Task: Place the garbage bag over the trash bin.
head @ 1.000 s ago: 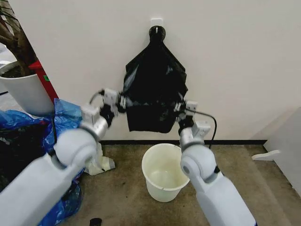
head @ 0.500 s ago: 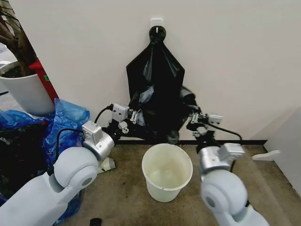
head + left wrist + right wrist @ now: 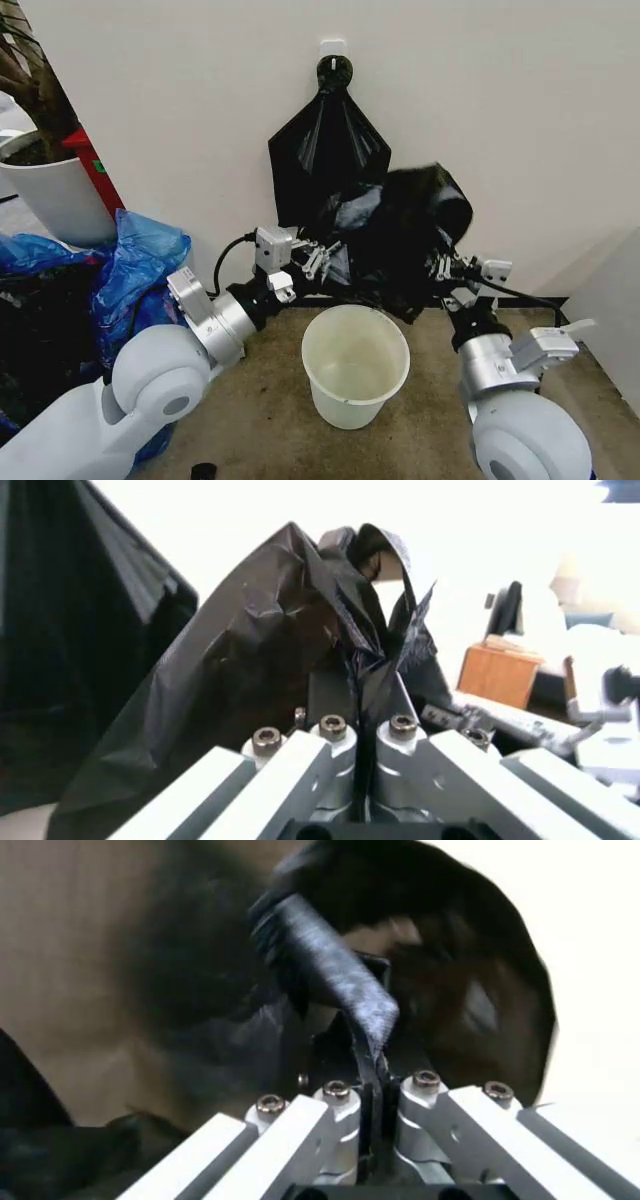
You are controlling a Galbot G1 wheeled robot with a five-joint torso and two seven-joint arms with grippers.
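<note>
So that its mouth can be spread, the garbage bag point(image 3: 400, 235) hangs pinched between the clamped left gripper point(image 3: 322, 258) and right gripper point(image 3: 440, 266), the trash bin point(image 3: 355, 362) just below both.

You saw a glossy black garbage bag point(image 3: 400, 235), a cream-white trash bin point(image 3: 355, 365), crumpled blue bags point(image 3: 135, 260), a white plant pot point(image 3: 50, 200) and a brownish-grey floor point(image 3: 260, 420).
</note>
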